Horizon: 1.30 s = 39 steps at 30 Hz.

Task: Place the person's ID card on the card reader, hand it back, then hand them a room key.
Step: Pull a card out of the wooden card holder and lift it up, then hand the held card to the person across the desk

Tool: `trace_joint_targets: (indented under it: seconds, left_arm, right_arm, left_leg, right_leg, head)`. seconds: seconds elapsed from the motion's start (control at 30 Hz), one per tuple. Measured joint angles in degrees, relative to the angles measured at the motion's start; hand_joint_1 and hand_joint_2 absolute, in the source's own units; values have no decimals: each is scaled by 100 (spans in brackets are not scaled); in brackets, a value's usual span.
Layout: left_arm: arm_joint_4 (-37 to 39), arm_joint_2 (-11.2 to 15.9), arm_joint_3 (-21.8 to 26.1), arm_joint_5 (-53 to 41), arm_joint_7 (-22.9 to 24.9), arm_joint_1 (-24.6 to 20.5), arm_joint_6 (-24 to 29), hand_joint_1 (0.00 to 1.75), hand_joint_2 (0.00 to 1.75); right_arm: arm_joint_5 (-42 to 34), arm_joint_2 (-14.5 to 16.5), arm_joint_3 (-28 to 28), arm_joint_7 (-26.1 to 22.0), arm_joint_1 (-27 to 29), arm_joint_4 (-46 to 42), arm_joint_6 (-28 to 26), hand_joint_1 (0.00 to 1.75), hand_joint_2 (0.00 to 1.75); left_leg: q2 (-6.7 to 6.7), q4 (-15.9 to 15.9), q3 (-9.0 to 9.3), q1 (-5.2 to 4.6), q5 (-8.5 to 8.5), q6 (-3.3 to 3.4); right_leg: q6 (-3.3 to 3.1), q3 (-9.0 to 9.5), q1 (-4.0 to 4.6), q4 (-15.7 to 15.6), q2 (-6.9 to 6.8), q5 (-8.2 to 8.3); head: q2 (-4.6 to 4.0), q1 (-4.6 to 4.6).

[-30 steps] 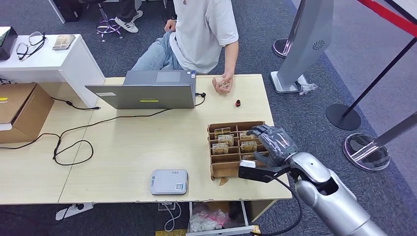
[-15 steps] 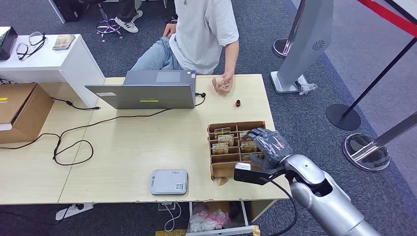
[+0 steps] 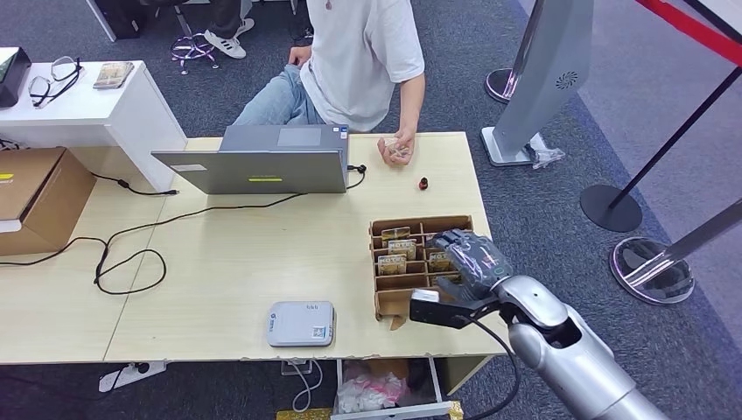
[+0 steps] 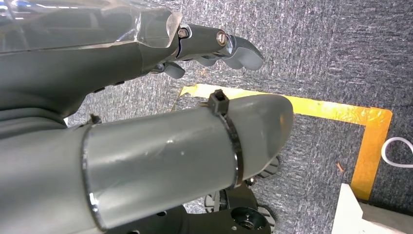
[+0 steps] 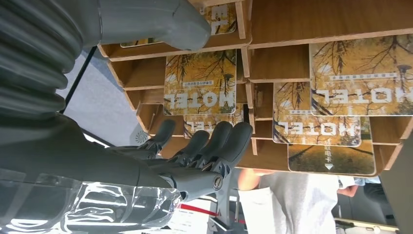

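A wooden box (image 3: pixel 420 222) of hotel key cards (image 3: pixel 394 248) stands near the table's right front. My right hand (image 3: pixel 466 260) hovers over its right compartments, fingers apart and holding nothing. In the right wrist view the fingertips (image 5: pixel 229 139) reach close to a yellow "HOTEL" card (image 5: pixel 200 80), with more cards (image 5: pixel 319 114) standing in neighbouring slots of the box (image 5: pixel 280 63). The white card reader (image 3: pixel 300 324) lies at the front edge with nothing on it. My left hand (image 4: pixel 122 53) hangs over the carpet, holding nothing. The person's hand (image 3: pixel 398 149) rests closed on the far edge; I cannot tell what it holds.
A grey laptop (image 3: pixel 262 157) stands at the far edge, with black cables (image 3: pixel 131 254) trailing left across the table. A small red and black object (image 3: pixel 423 183) lies behind the box. A cardboard box (image 3: pixel 39 197) sits at left, and stanchion bases (image 3: pixel 652 271) stand at right.
My right hand has shifted a little to the left and toward the near side over the box. The person and the things on the table have stayed put.
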Motion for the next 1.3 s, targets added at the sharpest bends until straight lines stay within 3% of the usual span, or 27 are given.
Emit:
trace_joint_targets:
  seconds: [0.07,0.1,0.2,0.23,0.73,0.93,1.3]
  left_arm:
    - [0,0,0,0,3,0,0,0,0]
    - [0,0,0,0,3,0,0,0,0]
    - [0,0,0,0,4,1,0,0,0]
    - [0,1,0,0,4,1,0,0,0]
    - [0,4,0,8,6,2,1,0,0]
    - [0,74,0,1,121,3,-273,0,0]
    - [0,146,0,-45,104,5,-308,0,0]
  right_arm:
    - [0,20,3,1,-36,42,1,75,175]
    - [0,28,5,1,-57,64,2,89,175]
    - [0,41,6,1,-110,128,2,153,175]
    - [-2,44,6,1,-125,149,2,161,175]
    - [-98,66,9,-22,-245,314,-50,175,175]
    - [-115,80,10,-84,-329,302,-192,175,175]
    - [-172,19,-166,-105,-757,-386,-498,175,175]
  left_leg:
    - [0,0,0,0,0,0]
    - [0,0,1,0,0,0]
    - [-1,0,1,0,0,0]
    - [-1,0,1,0,0,0]
    - [-1,0,1,0,0,0]
    - [0,0,0,1,1,0]
    - [1,0,3,-1,1,0]
  right_leg:
    - [0,0,0,0,0,0]
    - [0,0,0,0,0,0]
    - [0,0,0,0,0,0]
    - [0,0,0,0,0,0]
    - [0,0,0,0,0,0]
    - [0,0,0,1,0,0]
    - [0,0,-1,2,2,1]
  head:
    - [0,0]
    - [0,0]
    - [0,0]
    - [0,0]
    - [0,0]
    - [0,0]
    - [0,0]
